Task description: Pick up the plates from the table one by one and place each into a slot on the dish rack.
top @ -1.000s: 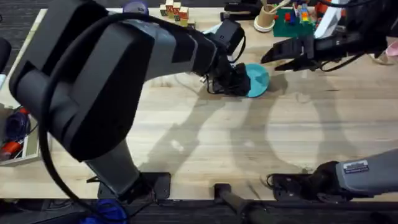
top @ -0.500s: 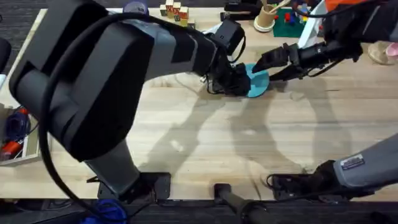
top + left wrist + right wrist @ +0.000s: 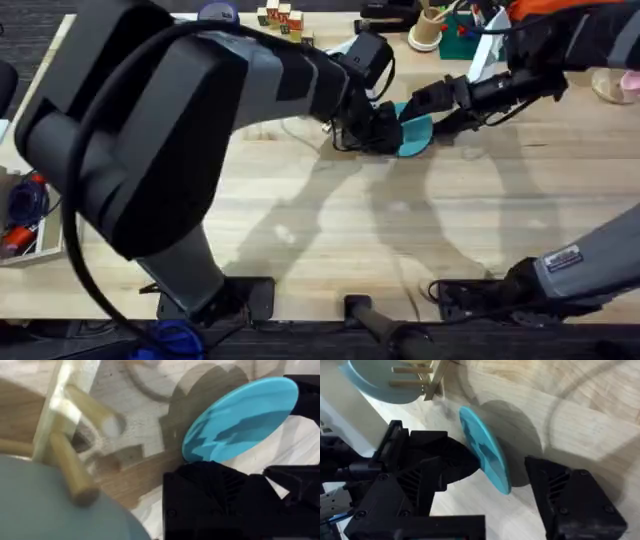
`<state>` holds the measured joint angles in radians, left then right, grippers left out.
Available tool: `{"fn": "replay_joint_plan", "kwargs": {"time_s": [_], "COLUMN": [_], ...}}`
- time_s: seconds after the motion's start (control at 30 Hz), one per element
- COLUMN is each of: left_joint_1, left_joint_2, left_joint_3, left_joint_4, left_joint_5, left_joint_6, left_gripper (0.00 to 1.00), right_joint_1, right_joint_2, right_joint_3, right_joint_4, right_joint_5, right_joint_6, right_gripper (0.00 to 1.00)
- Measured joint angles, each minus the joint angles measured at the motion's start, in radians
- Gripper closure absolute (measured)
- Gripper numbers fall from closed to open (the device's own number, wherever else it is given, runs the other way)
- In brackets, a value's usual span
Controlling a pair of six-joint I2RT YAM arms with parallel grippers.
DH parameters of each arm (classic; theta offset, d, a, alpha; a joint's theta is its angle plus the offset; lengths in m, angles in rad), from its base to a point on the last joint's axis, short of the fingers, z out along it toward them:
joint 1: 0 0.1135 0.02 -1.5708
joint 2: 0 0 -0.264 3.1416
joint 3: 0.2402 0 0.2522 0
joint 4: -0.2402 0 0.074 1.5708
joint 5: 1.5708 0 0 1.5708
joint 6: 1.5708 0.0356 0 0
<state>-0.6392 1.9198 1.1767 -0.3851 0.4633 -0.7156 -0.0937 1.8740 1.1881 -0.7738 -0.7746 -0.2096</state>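
A turquoise plate (image 3: pixel 417 131) stands on edge, tilted, over the table (image 3: pixel 300 225) at the back middle. My left gripper (image 3: pixel 388 129) is shut on its edge from the left. The plate (image 3: pixel 487 457) shows edge-on in the right wrist view, between the spread fingers of my right gripper (image 3: pixel 487 487), which is open around it. From overhead the right gripper (image 3: pixel 428 110) reaches in from the right. Just behind the turquoise plate stands the wooden dish rack (image 3: pixel 432 382), and a pale blue plate (image 3: pixel 377 385) stands among its pegs (image 3: pixel 75 467).
Clutter lines the table's back edge: wooden blocks (image 3: pixel 281 16), a cup of utensils (image 3: pixel 428 27) and a green toy (image 3: pixel 463 32). A bin (image 3: pixel 25 220) sits at the left edge. The left arm's bulk covers much of the left half.
My right gripper has moved left, from beside the plate to straddling it. The left gripper and the plate have stayed where they were.
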Motion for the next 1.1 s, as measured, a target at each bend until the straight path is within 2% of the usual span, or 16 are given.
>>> {"fn": "replay_joint_plan", "kwargs": {"time_s": [0.27, 0.5, 0.7, 0.93, 1.1], "left_joint_1": [0.0, 0.0, 0.0, 0.0, 0.0], "left_joint_2": [0.0, 0.0, 0.0, 0.0, 0.0], "left_joint_3": [0.0, 0.0, 0.0, 0.0, 0.0], "left_joint_4": [0.0, 0.0, 0.0, 0.0, -0.001], "left_joint_5": [0.0, 0.0, 0.0, 0.0, 0.0], "left_joint_6": [0.0, 0.0, 0.0, 0.0, 0.0], "left_gripper": [0.961, 0.96, 0.96, 0.961, 0.96], "right_joint_1": [0.002, 0.004, 0.005, 0.005, 0.004], "right_joint_2": [0.0, 0.0, 0.0, 0.0, 0.0], "right_joint_3": [0.0, 0.0, 0.0, 0.0, 0.0], "right_joint_4": [0.0, 0.004, 0.007, 0.008, 0.009], "right_joint_5": [0.0, 0.0, 0.0, 0.024, 0.042], "right_joint_6": [0.0, 0.0, 0.0, 0.0, 0.0], "right_gripper": [0.014, 0.15, 0.383, 0.588, 0.808]}}
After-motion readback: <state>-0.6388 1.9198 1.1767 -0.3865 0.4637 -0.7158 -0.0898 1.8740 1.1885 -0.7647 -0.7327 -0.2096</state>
